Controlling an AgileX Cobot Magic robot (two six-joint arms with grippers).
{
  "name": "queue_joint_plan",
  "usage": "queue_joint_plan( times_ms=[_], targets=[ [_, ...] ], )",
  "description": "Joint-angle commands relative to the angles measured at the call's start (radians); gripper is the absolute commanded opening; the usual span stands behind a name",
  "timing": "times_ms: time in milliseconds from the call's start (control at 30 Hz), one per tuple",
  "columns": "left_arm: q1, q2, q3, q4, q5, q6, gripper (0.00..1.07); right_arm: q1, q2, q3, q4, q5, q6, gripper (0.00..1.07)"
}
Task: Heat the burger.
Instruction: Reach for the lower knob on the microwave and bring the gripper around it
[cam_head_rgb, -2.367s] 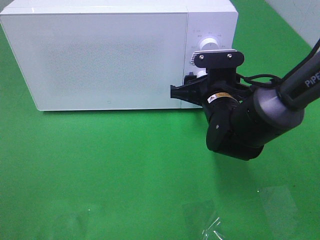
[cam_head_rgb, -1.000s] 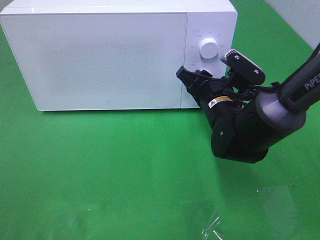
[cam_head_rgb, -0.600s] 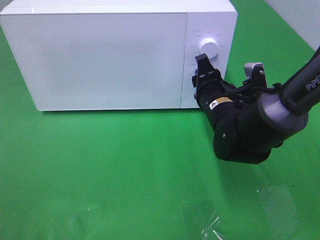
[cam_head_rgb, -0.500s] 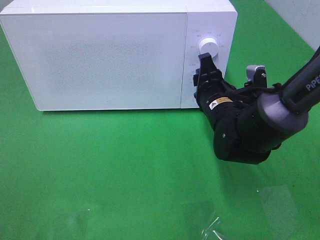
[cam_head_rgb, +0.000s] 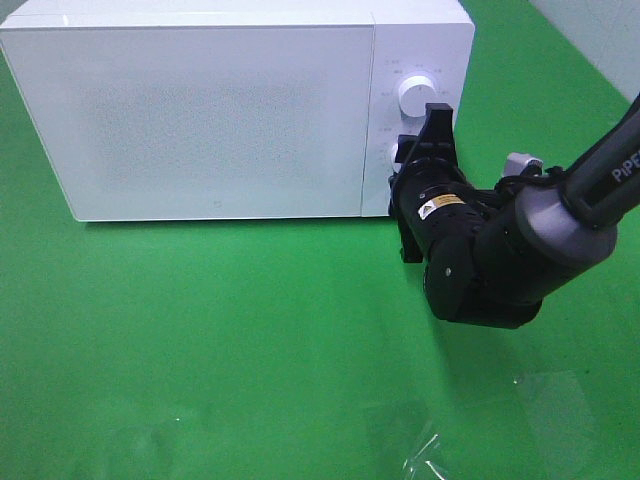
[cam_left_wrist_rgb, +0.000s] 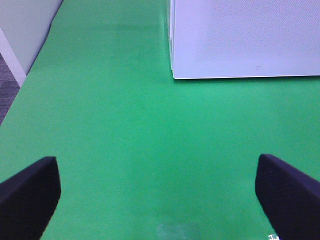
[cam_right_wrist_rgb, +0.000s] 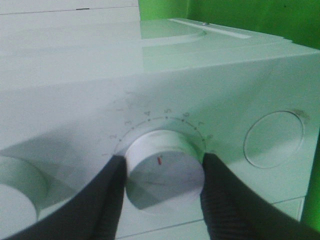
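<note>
Crumpled clear plastic scrap (cam_head_rgb: 425, 455) is lying at the front edge of the green table (cam_head_rgb: 200, 350). Left gripper (cam_left_wrist_rgb: 160, 195) is hovering over bare green surface. Its two dark pads (cam_left_wrist_rgb: 27, 192) are sitting wide apart with nothing between them, and a microwave corner is showing ahead of it.

Farther back, the black right arm (cam_head_rgb: 500, 250) is reaching in from the right to the control panel. Right gripper (cam_right_wrist_rgb: 162, 175) is closing around the numbered dial (cam_right_wrist_rgb: 165, 167). One finger (cam_right_wrist_rgb: 107, 200) is pressing each side of the dial, and both are touching it. The dial's red mark is pointing toward the low numbers.

A round recess (cam_right_wrist_rgb: 272, 140) is sitting just beside the dial on the panel. A second white knob (cam_head_rgb: 415, 92) is showing above the gripper.

The white microwave (cam_head_rgb: 200, 120) is standing at the back of the table with its door shut flush. Its frosted front is showing nothing inside.

The burger is not showing in any view, so I cannot tell where it is sitting.
</note>
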Motion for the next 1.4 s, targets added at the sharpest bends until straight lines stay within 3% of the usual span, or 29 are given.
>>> queue_joint_plan(
  times_ms=[33, 400, 767, 900, 1067, 1133, 1400],
  targets=[
    [0.000, -0.019, 0.005, 0.001, -0.014, 0.000, 0.98, 0.011, -0.018, -0.040, -0.195, -0.217, 0.028, 0.08],
    [0.000, -0.019, 0.005, 0.001, -0.014, 0.000, 0.98, 0.011, -0.018, -0.040, -0.175, -0.216, -0.022, 0.11],
    [0.000, -0.019, 0.005, 0.001, -0.014, 0.000, 0.98, 0.011, -0.020, -0.040, -0.049, -0.205, -0.087, 0.38],
    [0.000, -0.019, 0.005, 0.001, -0.014, 0.000, 0.98, 0.011, -0.020, -0.032, 0.059, -0.185, -0.144, 0.48],
    [0.000, -0.019, 0.005, 0.001, -0.014, 0.000, 0.98, 0.013, -0.020, -0.032, 0.062, -0.166, -0.159, 0.55],
    [0.000, -0.019, 0.005, 0.001, -0.014, 0.000, 0.98, 0.018, -0.020, -0.026, 0.064, -0.147, -0.183, 0.66],
    [0.000, -0.019, 0.005, 0.001, -0.014, 0.000, 0.98, 0.060, -0.020, 0.023, 0.064, -0.091, -0.185, 0.71]
  ],
)
